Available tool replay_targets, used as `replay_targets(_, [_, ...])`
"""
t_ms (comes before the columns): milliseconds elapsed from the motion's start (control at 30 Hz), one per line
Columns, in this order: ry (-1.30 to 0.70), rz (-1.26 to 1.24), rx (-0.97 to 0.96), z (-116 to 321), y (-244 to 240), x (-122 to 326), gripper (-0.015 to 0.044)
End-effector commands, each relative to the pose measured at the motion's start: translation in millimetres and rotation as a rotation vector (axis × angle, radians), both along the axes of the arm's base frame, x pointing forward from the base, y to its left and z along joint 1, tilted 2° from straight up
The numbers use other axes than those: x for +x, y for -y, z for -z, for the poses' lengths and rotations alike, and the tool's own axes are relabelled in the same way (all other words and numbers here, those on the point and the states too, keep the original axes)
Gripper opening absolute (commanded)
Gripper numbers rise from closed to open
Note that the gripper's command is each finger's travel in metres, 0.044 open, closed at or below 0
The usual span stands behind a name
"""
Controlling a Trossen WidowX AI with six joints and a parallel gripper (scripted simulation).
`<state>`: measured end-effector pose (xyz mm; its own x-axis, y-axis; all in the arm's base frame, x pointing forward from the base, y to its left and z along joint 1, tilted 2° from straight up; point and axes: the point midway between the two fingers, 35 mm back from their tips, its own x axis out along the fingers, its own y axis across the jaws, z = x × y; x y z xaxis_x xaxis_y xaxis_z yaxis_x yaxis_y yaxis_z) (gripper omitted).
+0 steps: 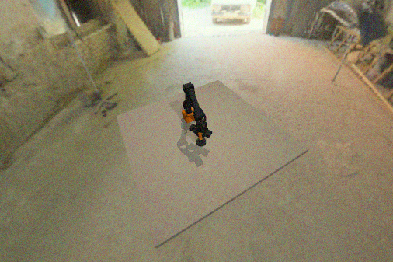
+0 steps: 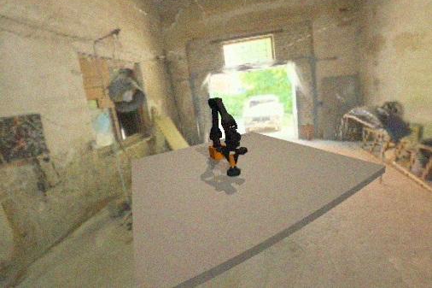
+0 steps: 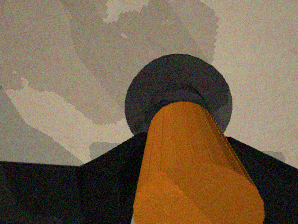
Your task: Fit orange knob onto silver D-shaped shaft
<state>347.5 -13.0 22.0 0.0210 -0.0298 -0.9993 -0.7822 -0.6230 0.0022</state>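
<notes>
The orange knob (image 1: 200, 136) (image 2: 232, 160) (image 3: 182, 130) is a tall cylinder, upright between the fingers. The gripper (image 1: 200, 134) (image 2: 232, 157) (image 3: 187, 145) is shut on it. The dark round pedestal (image 1: 200, 143) (image 2: 233, 172) (image 3: 150, 80) is directly below the knob. In the wrist view the knob's lower end overlaps the near half of the pedestal disc, with a dark curved shadow beside it. The silver shaft is hidden, as are the knob's hole and both flat sides. Whether the knob's bottom touches the pedestal cannot be told.
The grey table (image 1: 233, 169) (image 2: 205, 228) carries the arm and pedestal, with its front edge well forward of them. An orange part (image 1: 188, 116) (image 2: 216, 153) is at the arm's base, behind the pedestal. Arm shadows fall on the table around the pedestal.
</notes>
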Motion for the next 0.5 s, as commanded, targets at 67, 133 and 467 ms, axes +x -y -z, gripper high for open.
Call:
replay_targets(67, [-0.002, -0.003, -0.002, -2.4, 0.3, -3.0, 0.0])
replay_targets(133, [-0.002, -0.003, -0.002, -3.5, 0.2, -4.3, 0.0])
replay_targets(467, [-0.009, -0.213, -0.007, -6.5, 0.1, -5.0, 0.0])
